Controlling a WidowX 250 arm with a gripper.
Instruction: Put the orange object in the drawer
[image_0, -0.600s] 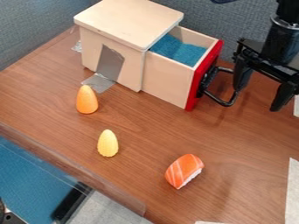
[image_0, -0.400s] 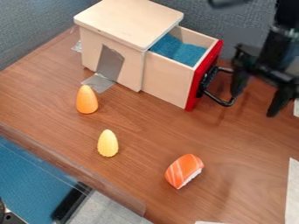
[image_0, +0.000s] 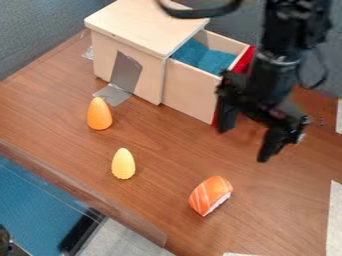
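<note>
One box (image_0: 143, 25), w/ drawer (image_0: 190, 95) pulled out. Gripper (image_0: 246, 141) off box's drawer end, jaws apart. Sushi (image_0: 211, 195) well apart fr. box, camera side. Orange obj. (image_0: 99, 115) upright, near box's taped side. Corn (image_0: 123, 164) upright, same side, farther fr. box.

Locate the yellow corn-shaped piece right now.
Camera view: the yellow corn piece stands on the wooden table, left of centre, between the plain orange piece and the sushi piece.
</note>
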